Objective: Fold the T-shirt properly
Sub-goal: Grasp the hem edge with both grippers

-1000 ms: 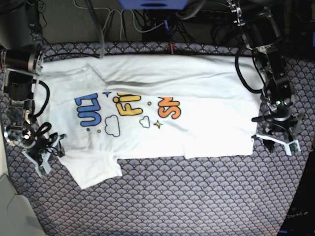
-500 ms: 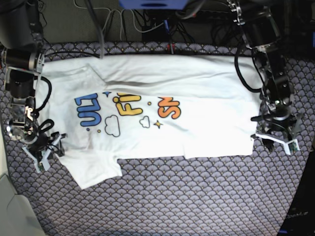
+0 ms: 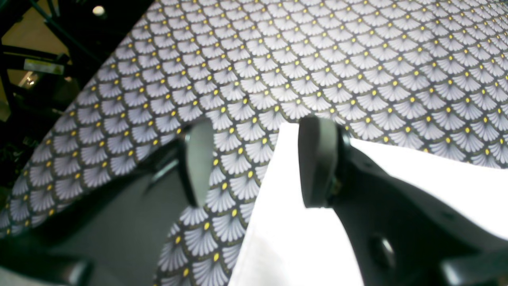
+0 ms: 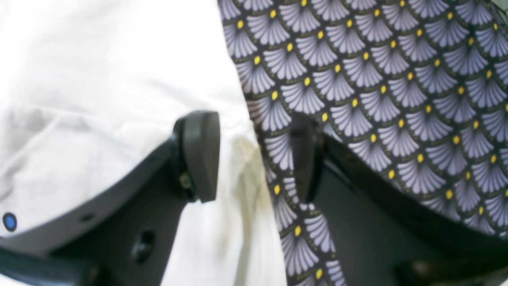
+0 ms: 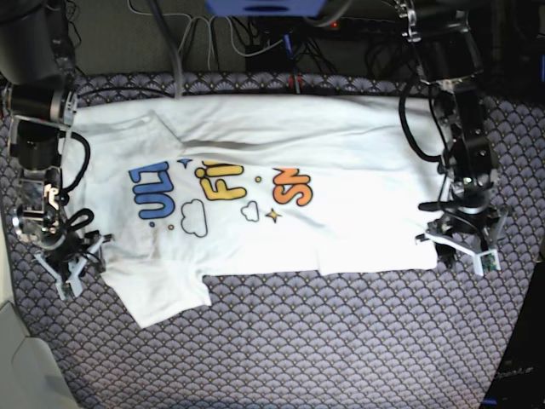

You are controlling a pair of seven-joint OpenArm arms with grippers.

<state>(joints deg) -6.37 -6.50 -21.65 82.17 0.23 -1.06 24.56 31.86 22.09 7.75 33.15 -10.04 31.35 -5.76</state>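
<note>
Both pairs of jaws stand apart with nothing clamped between them. Two arms work this scene, one gripper on each, and one garment lies between them. At the shirt's hem end, the left gripper (image 5: 461, 249) hangs over the near corner of the T-shirt (image 5: 341, 187); its wrist view shows one pad above white cloth and the other above the patterned tablecloth (image 3: 357, 59), so the shirt's edge runs up between the two fingers. At the collar end, the right gripper (image 5: 75, 268) sits by the near sleeve, and its wrist view gives the mirror case: one finger (image 4: 200, 155) over the white fabric, the other over the tablecloth, with the cloth's edge in the gap. From these views I cannot tell whether either gripper touches the shirt. The single T-shirt is white and short-sleeved, spread lengthwise across the middle of the table, print side up. Its far long side is folded in over the body, cutting off the tops of the letters, which run blue, yellow and orange beside two outlined clouds and a few small stars. One sleeve sticks out toward the near edge; the other lies flat at the far collar end. Dark cables (image 5: 255, 38) trail behind the table.
</note>
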